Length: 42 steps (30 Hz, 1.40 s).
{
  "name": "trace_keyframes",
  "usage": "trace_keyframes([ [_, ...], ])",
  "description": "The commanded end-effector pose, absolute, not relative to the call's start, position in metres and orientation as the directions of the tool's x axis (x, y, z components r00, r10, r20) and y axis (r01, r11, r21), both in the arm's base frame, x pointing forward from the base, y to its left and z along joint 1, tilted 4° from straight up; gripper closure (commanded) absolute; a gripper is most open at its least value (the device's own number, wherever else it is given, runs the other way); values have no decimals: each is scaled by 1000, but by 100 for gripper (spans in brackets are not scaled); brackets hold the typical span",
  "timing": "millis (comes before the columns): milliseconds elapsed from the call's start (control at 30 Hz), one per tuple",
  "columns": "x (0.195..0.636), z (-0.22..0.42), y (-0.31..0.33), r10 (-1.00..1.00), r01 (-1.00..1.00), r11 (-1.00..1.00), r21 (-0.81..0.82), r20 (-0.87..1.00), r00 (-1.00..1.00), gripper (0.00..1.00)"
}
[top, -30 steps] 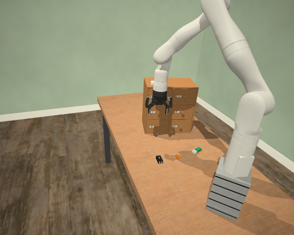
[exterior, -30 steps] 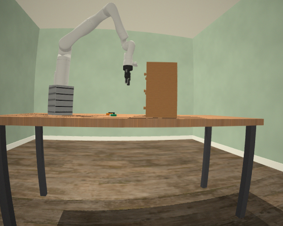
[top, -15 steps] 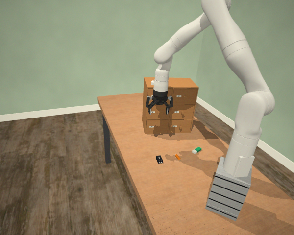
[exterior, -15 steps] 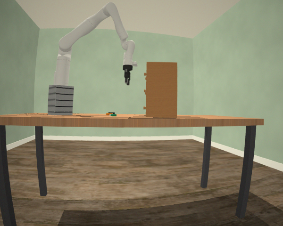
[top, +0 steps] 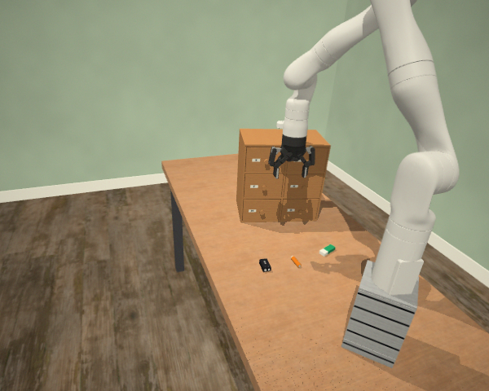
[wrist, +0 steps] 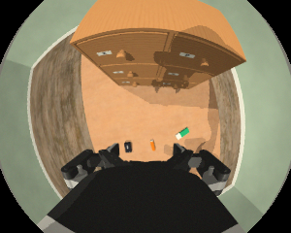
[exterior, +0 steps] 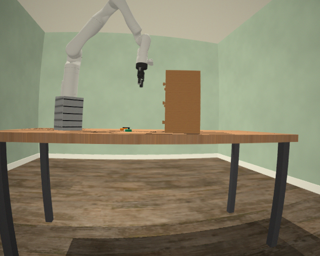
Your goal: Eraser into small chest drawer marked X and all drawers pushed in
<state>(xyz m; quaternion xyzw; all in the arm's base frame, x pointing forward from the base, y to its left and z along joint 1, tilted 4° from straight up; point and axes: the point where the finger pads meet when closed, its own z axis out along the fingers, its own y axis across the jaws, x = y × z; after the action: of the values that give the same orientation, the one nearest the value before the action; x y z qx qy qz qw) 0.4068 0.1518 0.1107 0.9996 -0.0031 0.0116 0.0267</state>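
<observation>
Eraser (top: 327, 250) (exterior: 128, 130) (wrist: 182, 133) | on table (top: 278, 311) (exterior: 143, 138) (wrist: 112, 107) | well below open claw (top: 290, 173) (exterior: 140, 85) (wrist: 145, 149) | apart

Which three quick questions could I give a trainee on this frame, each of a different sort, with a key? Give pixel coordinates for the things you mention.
1. True or false: the gripper (top: 290, 172) (exterior: 140, 85) (wrist: 145, 149) is holding the eraser (top: 327, 250) (exterior: 128, 130) (wrist: 182, 133).
2. Multiple choice: which thing lies between the eraser and the black object (top: 265, 265) (wrist: 128, 147) on the table? A) a white mug; B) a small orange object (top: 296, 261) (wrist: 152, 145); C) a pulled-out drawer.
3. Fill in: the chest (top: 241, 181) (exterior: 182, 102) (wrist: 150, 19) has ___ drawers on its front.

Key: 1 false; 2 B; 3 six.
</observation>
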Motion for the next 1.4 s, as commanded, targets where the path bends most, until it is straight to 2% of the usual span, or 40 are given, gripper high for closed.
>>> trace_keyframes([
  [0,416,146,116,-46,-49,-998,40,60,997,0],
  [333,413,172,81,-46,-49,-998,40,60,997,0],
  [1367,414,171,81,-46,-49,-998,40,72,996,0],
])
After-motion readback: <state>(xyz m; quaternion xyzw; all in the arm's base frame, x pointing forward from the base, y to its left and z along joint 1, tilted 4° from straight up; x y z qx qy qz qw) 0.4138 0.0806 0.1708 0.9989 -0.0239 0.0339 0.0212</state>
